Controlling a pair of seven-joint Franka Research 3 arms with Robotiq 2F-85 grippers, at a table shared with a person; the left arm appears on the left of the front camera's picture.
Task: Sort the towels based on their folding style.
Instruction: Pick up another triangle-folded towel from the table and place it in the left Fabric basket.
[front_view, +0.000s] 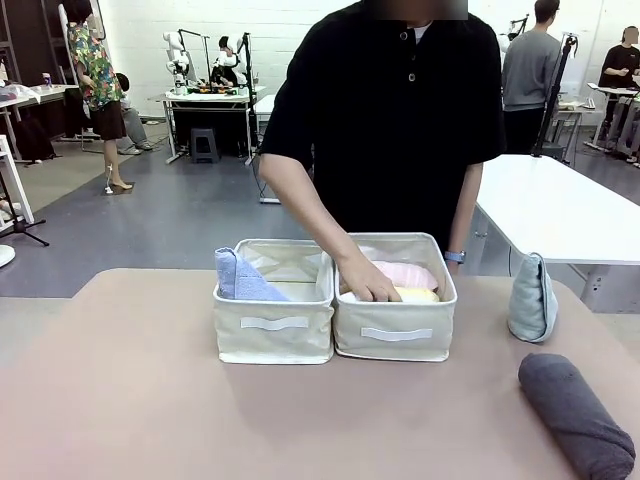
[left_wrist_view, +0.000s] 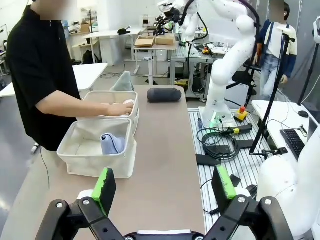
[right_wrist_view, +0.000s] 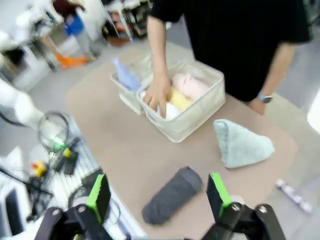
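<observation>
Terry towels all over this one: a light blue wedge (front_view: 240, 280) stands in the left cream fabric bin (front_view: 273, 345). The soft pink roll (front_view: 405, 274) and yellow roll (front_view: 418, 295) lie in the right bin (front_view: 395, 348), with the person's hand (front_view: 368, 285) on the white towel beside them. Out on the smooth tan surface (front_view: 150, 400), the pale teal wedge (front_view: 532, 298) stands upright and the fuzzy dark grey roll (front_view: 575, 415) lies near it. The robot's left hand (left_wrist_view: 164, 187) and right hand (right_wrist_view: 159, 197) are both spread wide, holding nothing.

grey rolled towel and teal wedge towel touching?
Apart. Right wrist view shows bare table between the grey rolled towel and the teal wedge towel.
</observation>
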